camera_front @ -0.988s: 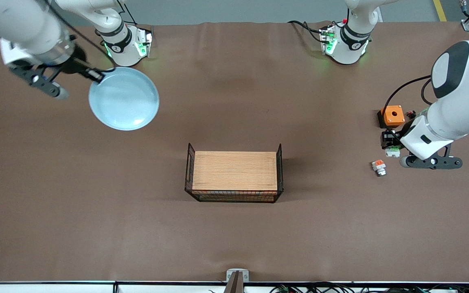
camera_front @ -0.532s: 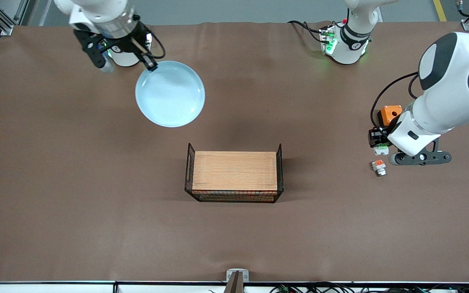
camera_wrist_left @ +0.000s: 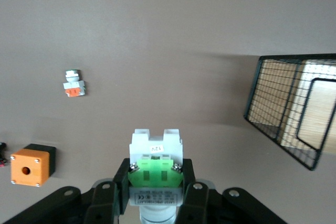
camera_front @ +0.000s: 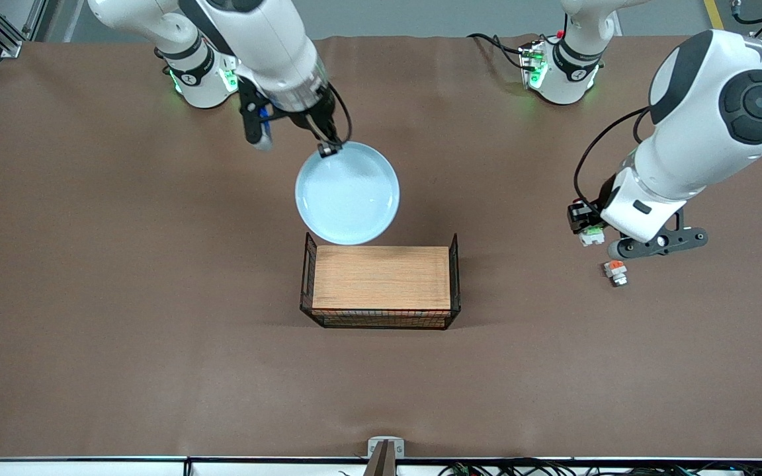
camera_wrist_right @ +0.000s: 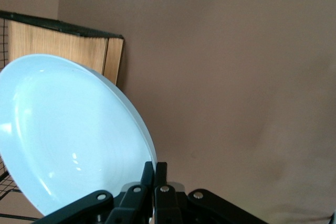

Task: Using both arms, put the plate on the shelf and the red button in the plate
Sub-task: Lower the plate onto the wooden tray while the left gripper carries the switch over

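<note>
My right gripper [camera_front: 325,147] is shut on the rim of the pale light-blue plate [camera_front: 347,192] and holds it in the air, over the table just beside the basket's edge that faces the robots. In the right wrist view the plate [camera_wrist_right: 68,135] is at the left, pinched at its rim by the gripper [camera_wrist_right: 155,170]. My left gripper [camera_front: 585,226] is shut on the red button [camera_front: 591,235], a white unit with a green tab, held above the table at the left arm's end. It shows in the left wrist view [camera_wrist_left: 156,169] between the fingers [camera_wrist_left: 122,179]; its cap is hidden.
A black wire basket [camera_front: 381,316] with a wooden floor stands mid-table, also in the left wrist view [camera_wrist_left: 294,108]. A white piece with an orange tab [camera_front: 615,272] lies on the table near the left gripper. The orange box with a hole [camera_wrist_left: 30,167] shows in the left wrist view.
The right arm has carried the plate from its own end of the table to the basket's edge. The left gripper has lifted the red button and moved it toward the middle.
</note>
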Controlling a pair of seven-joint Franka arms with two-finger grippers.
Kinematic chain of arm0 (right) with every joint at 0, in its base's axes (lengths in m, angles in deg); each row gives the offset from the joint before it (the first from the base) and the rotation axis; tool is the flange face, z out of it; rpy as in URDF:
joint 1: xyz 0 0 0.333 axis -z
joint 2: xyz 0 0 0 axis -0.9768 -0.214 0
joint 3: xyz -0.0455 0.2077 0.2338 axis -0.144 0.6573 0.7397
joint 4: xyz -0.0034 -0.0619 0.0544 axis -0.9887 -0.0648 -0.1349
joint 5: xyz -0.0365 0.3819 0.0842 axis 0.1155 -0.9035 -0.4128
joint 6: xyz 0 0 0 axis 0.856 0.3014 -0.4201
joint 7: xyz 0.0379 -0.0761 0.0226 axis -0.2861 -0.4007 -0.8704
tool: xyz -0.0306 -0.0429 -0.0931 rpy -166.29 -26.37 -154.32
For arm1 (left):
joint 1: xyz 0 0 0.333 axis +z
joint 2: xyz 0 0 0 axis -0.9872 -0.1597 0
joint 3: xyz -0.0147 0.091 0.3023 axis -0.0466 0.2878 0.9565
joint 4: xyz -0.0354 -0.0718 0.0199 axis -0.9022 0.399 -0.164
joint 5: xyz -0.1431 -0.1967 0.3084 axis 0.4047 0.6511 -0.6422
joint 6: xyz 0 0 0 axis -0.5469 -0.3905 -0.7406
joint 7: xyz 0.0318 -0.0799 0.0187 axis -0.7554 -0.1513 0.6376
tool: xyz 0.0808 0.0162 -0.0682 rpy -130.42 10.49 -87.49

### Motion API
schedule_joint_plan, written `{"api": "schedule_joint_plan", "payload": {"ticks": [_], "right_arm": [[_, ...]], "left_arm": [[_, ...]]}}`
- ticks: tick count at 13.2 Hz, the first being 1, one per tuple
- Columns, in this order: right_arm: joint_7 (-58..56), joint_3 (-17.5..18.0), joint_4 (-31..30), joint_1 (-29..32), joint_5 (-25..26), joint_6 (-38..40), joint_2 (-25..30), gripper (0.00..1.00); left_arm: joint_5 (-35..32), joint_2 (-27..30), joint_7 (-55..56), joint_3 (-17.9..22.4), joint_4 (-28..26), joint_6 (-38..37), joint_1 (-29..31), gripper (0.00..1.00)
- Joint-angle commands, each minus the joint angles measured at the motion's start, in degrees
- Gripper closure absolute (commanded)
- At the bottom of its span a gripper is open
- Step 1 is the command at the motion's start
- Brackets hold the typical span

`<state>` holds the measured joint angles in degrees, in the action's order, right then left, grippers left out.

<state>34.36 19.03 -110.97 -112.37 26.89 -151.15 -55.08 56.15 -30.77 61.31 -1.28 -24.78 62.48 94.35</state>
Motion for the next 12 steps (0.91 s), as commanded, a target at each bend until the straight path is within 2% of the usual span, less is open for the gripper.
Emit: {"api": "schedule_joint_plan", "payload": {"ticks": [1,4,6,12], "right_arm": [[2.5,-1.0,3.6,-2.0,-0.4,-4.2,-4.5,1.00],[2.3,-1.3,7.2,-1.9,0.0,-6.4,-9.8,1.00],[2.0,-1.3,9.2,-2.0,2.6,-6.5,-12.5,1.00],[2.3,-1.4,9.1,-1.6,3.9,-12.9,-17.0,0.99]], "left_arm": [[0.6,-2.2,4.9,-0.2,2.8,-1.2,-2.4,1.00],[0.6,-5.1,13.9,-0.2,6.0,-0.9,-6.1,1.00],[1.0,-6.7,19.1,-0.2,7.0,0.2,-8.7,1.00],[1.2,-10.8,33.1,0.0,7.1,9.3,-13.7,1.00]]}}
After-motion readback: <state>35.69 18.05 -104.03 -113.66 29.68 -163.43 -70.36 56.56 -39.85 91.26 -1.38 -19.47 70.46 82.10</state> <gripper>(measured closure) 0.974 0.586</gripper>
